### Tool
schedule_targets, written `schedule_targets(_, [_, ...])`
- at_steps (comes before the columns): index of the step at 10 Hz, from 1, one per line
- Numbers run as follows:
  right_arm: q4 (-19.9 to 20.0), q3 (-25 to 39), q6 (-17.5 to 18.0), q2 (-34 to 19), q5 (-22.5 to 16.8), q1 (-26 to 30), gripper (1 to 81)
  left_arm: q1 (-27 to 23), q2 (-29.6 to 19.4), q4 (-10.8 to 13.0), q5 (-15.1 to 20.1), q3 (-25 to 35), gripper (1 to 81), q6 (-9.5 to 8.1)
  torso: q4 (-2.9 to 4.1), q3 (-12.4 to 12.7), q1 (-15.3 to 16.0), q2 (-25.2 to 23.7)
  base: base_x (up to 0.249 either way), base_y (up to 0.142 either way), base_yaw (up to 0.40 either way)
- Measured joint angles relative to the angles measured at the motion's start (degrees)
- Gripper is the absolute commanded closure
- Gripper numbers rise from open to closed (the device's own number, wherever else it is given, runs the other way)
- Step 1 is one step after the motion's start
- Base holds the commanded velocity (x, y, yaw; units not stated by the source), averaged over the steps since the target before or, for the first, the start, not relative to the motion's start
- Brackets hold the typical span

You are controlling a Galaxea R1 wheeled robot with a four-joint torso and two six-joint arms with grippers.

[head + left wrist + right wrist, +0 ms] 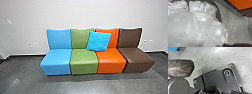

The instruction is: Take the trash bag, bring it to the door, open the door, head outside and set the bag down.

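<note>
Clear, crinkled plastic of the trash bag shows large and close in the left wrist view. It bulges, pale and shiny, and more crumpled plastic lies around it over a dark, curved-edged shape. Wrinkled clear plastic also shows in the right wrist view, over a dark, rounded thing beside the robot's own jointed bar. How either gripper stands, and whether one holds the bag, cannot be made out.
A row of blue, green, orange and brown seats stands against a white wall. A bright blue cushion leans on the green and orange backrests. Grey floor lies before them.
</note>
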Motion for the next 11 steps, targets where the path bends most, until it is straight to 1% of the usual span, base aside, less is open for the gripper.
schedule_targets(3, [-0.02,-1.21,0.00,0.54,-0.09,-0.35,1.0,0.66,-0.29,0.05,0.15,0.50,81.1,0.00,0.00,6.27,-4.09,6.10,0.000,0.000,0.000])
schedule_targets(5, [-0.09,-2.01,0.00,1.87,-0.35,-0.91,1.0,2.10,-0.49,0.88,0.28,0.50,81.1,0.00,0.00,10.36,-6.71,10.06,0.000,0.000,0.000])
schedule_targets(7, [-0.13,-3.41,0.00,3.24,-0.99,-1.51,1.0,5.12,-0.46,3.78,0.54,0.45,81.1,0.00,0.00,14.01,-9.51,14.23,0.000,0.000,0.000])
schedule_targets(9, [-0.24,-6.47,-0.44,5.32,-1.33,-2.58,1.0,9.48,-0.43,7.00,0.78,0.33,81.1,0.00,0.00,15.04,-11.63,17.44,0.000,0.000,0.000])
schedule_targets(11, [-0.22,-10.61,-1.68,8.84,-1.05,-3.06,1.0,13.48,0.30,11.06,0.12,-0.16,81.1,0.00,0.00,15.26,-14.30,21.50,0.000,0.000,0.000])
